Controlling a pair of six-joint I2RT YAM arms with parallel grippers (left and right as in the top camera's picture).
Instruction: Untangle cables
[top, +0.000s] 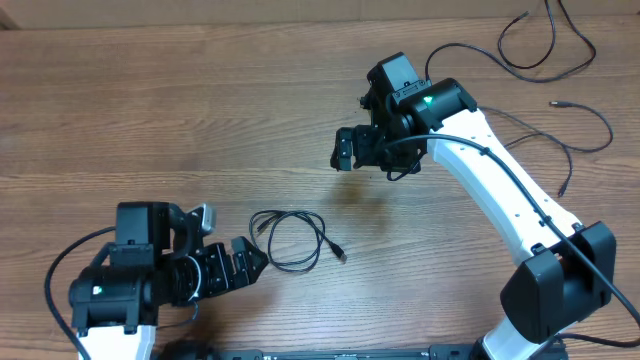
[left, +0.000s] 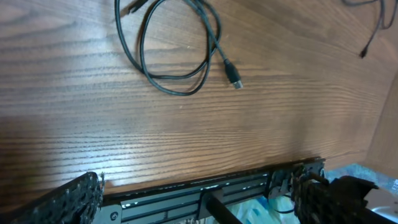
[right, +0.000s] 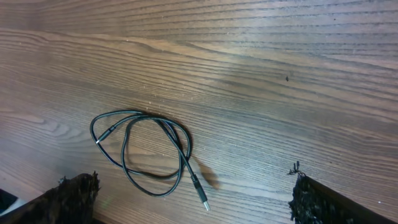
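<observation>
From where I stand, both arms are over the wooden surface (top: 150, 120), and nothing is held. The left tool (top: 256, 258) has its jaws spread wide apart. So does the right tool (top: 342, 150), and each wrist view shows nothing gripped between the fingers.

The coiled cable (top: 296, 268) lies close to the edge where the arms are mounted, a little left of the middle. It looks like one thin wire looped over itself, slightly longer along that edge than across it. Its plug (top: 341, 257) trails out toward the right-hand side.

What matters for the next move is that the coil sits just beyond the left tool's fingertips, almost in line with where the tool points. The right tool hangs over the middle of the surface, well apart from the coil, which lies back toward the mounting edge from it. So the left arm is clearly the nearer one.

Up in the far right corner lie a looped cable (top: 540, 68) and a third cable (top: 608, 130). Both are closer to the right arm, and I cannot tell whether they cross.
</observation>
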